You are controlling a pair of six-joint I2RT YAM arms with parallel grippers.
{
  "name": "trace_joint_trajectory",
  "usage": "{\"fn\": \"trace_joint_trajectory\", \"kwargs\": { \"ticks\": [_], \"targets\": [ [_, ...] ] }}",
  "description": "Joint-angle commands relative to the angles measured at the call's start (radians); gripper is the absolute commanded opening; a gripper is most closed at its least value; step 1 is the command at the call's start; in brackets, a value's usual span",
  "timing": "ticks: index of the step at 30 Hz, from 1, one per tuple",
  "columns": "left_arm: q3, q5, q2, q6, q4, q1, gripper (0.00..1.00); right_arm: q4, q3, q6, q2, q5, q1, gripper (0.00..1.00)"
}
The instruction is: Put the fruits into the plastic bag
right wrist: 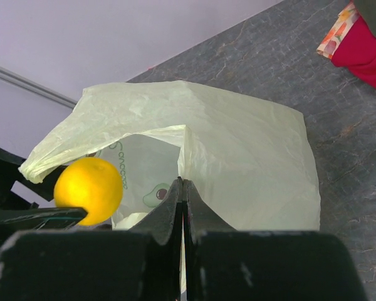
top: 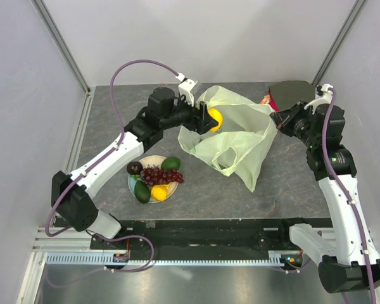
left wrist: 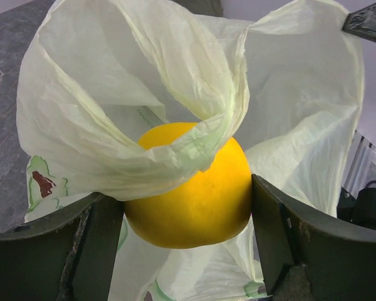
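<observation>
Orange (left wrist: 194,200) gripped between wide left fingers (left wrist: 301,238); right fingers (right wrist: 166,221) apparently pinching bag (right wrist: 250,163) rim.

The surface (top: 291,183) is a dark grey slab with pale marbled veining and a matt finish. Plain pale panels enclose it on three sides: left wall (top: 25,95), back wall (top: 196,38), right wall (top: 373,76). Aluminium posts, one left (top: 62,44) and one right (top: 337,41), stand at the rear corners. A black strip (top: 209,231) and a white slotted cable duct (top: 196,258) run along the near edge. Grey floor (top: 228,285) lies below. Lighting is even; shadows are soft.
</observation>
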Motion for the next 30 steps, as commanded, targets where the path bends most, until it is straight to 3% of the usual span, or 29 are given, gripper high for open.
{"fn": "trace_joint_trajectory", "kwargs": {
  "ticks": [1, 8, 23, 30],
  "targets": [
    [0.033, -0.067, 0.049, 0.012, 0.096, -0.025, 0.69, 0.02, 0.009, 0.011, -0.022, 0.0, 0.005, 0.0],
    [0.002, -0.073, 0.144, 0.006, 0.136, -0.107, 0.69, 0.023, -0.013, 0.019, -0.025, -0.003, 0.003, 0.0],
    [0.013, -0.161, 0.338, -0.267, 0.256, -0.192, 0.74, 0.031, -0.077, 0.037, -0.033, -0.009, 0.003, 0.0],
    [0.008, -0.139, 0.364, -0.304, 0.325, -0.219, 0.77, 0.038, -0.131, 0.039, -0.045, -0.012, 0.003, 0.0]
  ]
}}
